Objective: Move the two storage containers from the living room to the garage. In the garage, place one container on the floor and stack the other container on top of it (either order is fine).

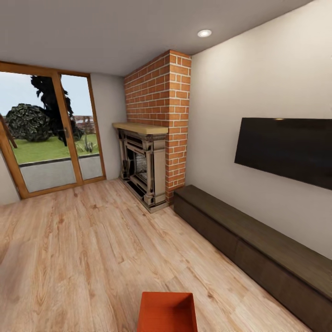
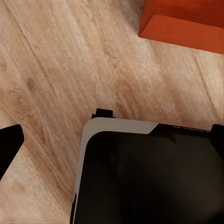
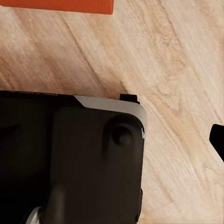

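One container in view: an orange-red storage container (image 1: 167,312) is sitting on the light wood plank floor (image 1: 83,258) at 6 o'clock in the head view, open top facing up, cut off by the lower edge.
Long axis: appearing to run away from the robot toward 12 o'clock, though part is hidden, so I cannot be sure.
Room: living room, with the brick fireplace (image 1: 154,138) at 12 o'clock, glass doors (image 1: 46,133) at 10 o'clock, black TV (image 1: 286,150) and long dark cabinet (image 1: 258,249) at 3 o'clock.
Left wrist view: a container corner (image 2: 186,23) is lying past the robot's dark base (image 2: 149,177), well apart from the camera.
Right wrist view: an orange edge (image 3: 60,5) is peeking in beyond the base.
Nearer arm: neither clearly; the bin is lying centred between them.
Arm pose: both seemingly hanging low beside the base, looking down at the floor.
Claw state: for both claws, I cannot tell how far open they are or whether anything is held.
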